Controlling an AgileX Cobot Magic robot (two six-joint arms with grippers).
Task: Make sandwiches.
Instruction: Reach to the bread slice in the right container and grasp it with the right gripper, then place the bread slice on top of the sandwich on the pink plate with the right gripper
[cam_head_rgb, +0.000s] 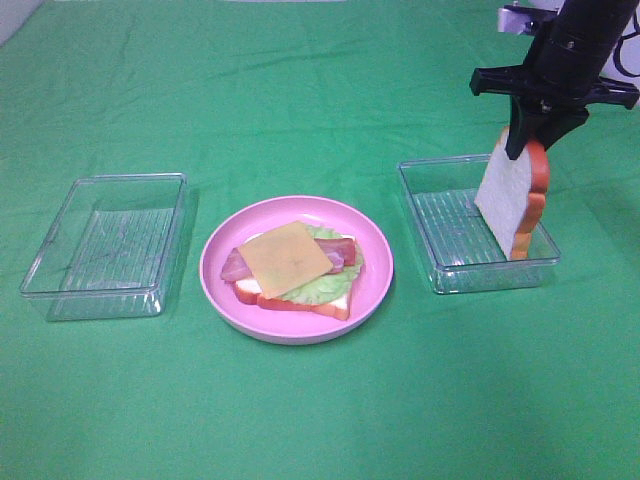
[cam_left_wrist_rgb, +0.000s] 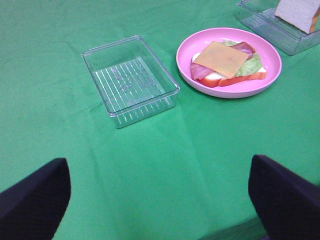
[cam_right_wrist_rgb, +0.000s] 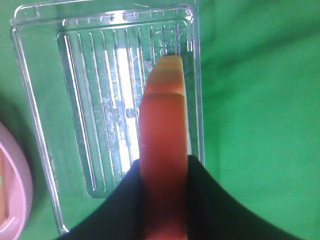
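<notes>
An open sandwich stack (cam_head_rgb: 292, 268) lies on the round pink plate (cam_head_rgb: 372, 285): a bread slice at the bottom, green lettuce, reddish bacon, a yellow cheese slice (cam_head_rgb: 285, 259) on top. It also shows in the left wrist view (cam_left_wrist_rgb: 226, 64). My right gripper (cam_head_rgb: 530, 138) is shut on a white bread slice with orange crust (cam_head_rgb: 512, 195) and holds it upright over the right clear tray (cam_head_rgb: 455, 270). In the right wrist view the slice (cam_right_wrist_rgb: 164, 150) shows edge-on between the fingers. My left gripper (cam_left_wrist_rgb: 160, 195) is open and empty, high over the cloth, well away from the plate.
An empty clear tray (cam_head_rgb: 105, 245) stands left of the plate; it also shows in the left wrist view (cam_left_wrist_rgb: 131, 80). The green cloth (cam_head_rgb: 320, 420) covers the whole table.
</notes>
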